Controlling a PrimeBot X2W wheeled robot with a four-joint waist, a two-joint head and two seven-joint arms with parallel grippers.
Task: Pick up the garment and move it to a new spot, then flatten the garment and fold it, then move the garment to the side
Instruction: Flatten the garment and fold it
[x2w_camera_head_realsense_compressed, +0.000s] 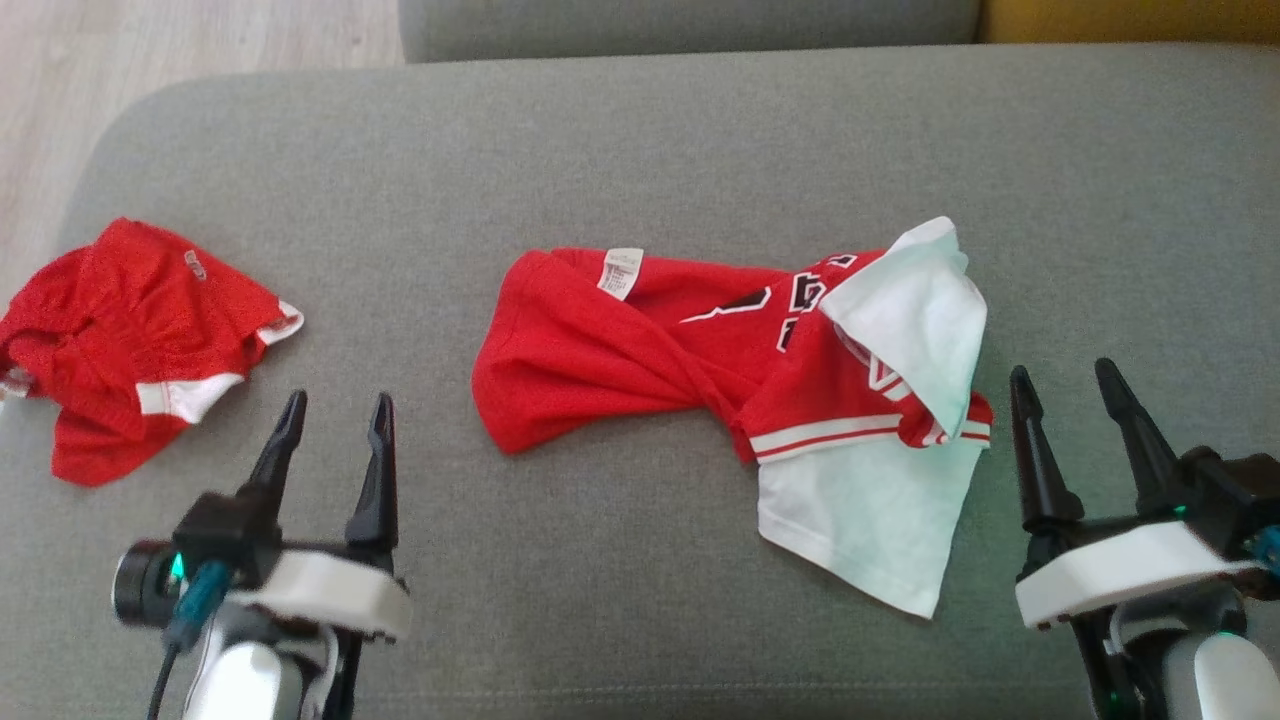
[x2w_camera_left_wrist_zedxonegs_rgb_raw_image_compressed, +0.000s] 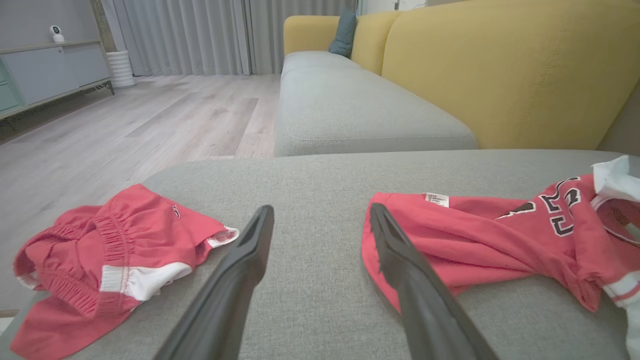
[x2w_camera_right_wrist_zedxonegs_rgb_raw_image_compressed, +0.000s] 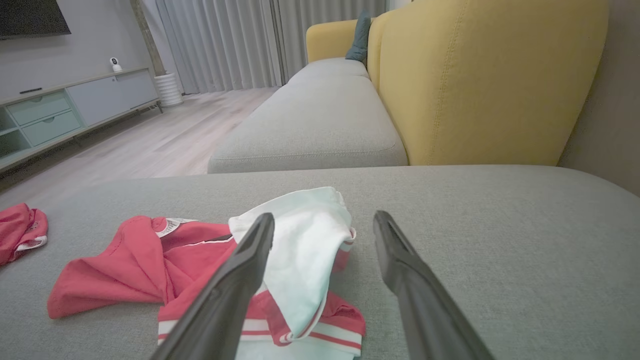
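Both pincers are wide open and empty. The left gripper (x2w_camera_head_realsense_compressed: 339, 398) hovers over bare cushion between the two garments. The right gripper (x2w_camera_head_realsense_compressed: 1062, 370) is just beside the white end of the target and isn't touching cloth. I read the target as the crumpled red-and-white mesh basketball jersey (x2w_camera_head_realsense_compressed: 620, 350). It lies mid-way across the grey woven-fabric sofa cushion (x2w_camera_head_realsense_compressed: 640, 140), twisted at its middle (x2w_camera_head_realsense_compressed: 720, 395), with white panels flopped over the right end and a small white care label (x2w_camera_head_realsense_compressed: 622, 272) turned up near the left end. The bunched red shorts with white trim (x2w_camera_head_realsense_compressed: 130, 330) sit well apart at the cushion's left edge, so leave them. The step in hand looks like the first pick-up, not yet begun. To do it well, take the left pincer to the red edge near the label and the right pincer to the outer white edge, not the twisted knot. Come in low and pinch the cloth, not the cushion weave. Close fully before lifting, and raise both ends together so the twist drops out. Risk: mesh is slippery, and a shallow bite will likely let go.
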